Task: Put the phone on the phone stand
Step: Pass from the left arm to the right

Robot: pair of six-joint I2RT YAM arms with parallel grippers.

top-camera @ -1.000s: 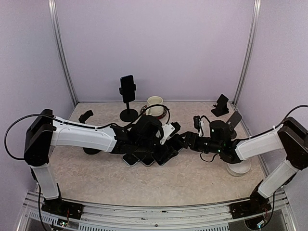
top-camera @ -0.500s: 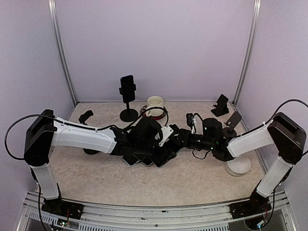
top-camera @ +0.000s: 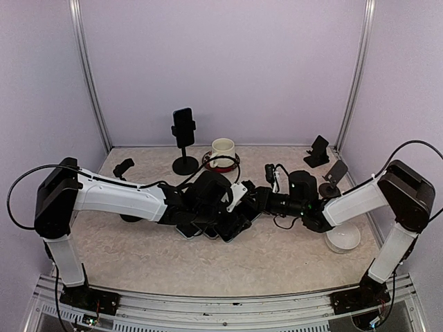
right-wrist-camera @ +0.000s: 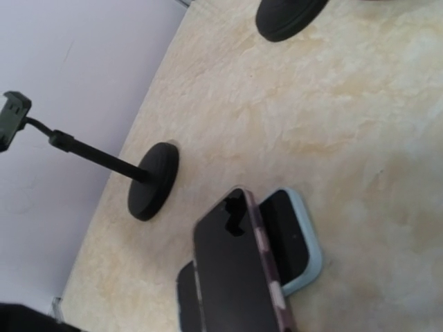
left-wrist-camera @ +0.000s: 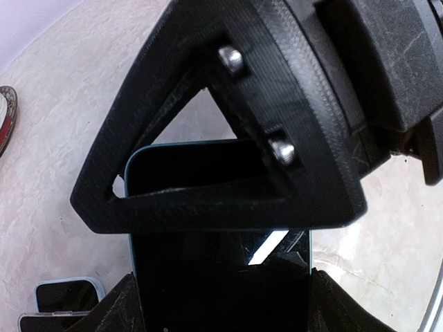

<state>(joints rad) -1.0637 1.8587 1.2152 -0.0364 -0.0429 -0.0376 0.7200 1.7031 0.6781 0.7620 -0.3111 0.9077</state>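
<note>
Your left gripper [left-wrist-camera: 225, 308] is over the middle of the tabletop [top-camera: 277, 259]. Its jaws are set against the two long sides of the phone [left-wrist-camera: 208, 277] and clamped on it. The phone has a blue rim, faces dark screen up, and looks lifted clear of the tabletop, above the pile [top-camera: 208, 227] of other phones.

In the left wrist view, a finger [left-wrist-camera: 228, 159] of your right gripper [top-camera: 257, 200] lies across the phone's far end, at 12 o'clock from the left jaws. It is a black triangular frame with two screws. You cannot tell from any view whether the right jaws are apart or closed on that end. From above, the two grippers meet nose to nose, the left arm reaching in from 9 o'clock and the right from 3 o'clock.

The stand [top-camera: 184, 138] is upright on its round base at 11 o'clock from the phone. It is near the back wall and well apart from both grippers. A white cup [top-camera: 223, 147] sits near it, at 3 o'clock from its base.

The right wrist view shows a pink phone [right-wrist-camera: 232, 277] in a mottled case overlapping a pale phone [right-wrist-camera: 297, 242] on the tabletop.
</note>
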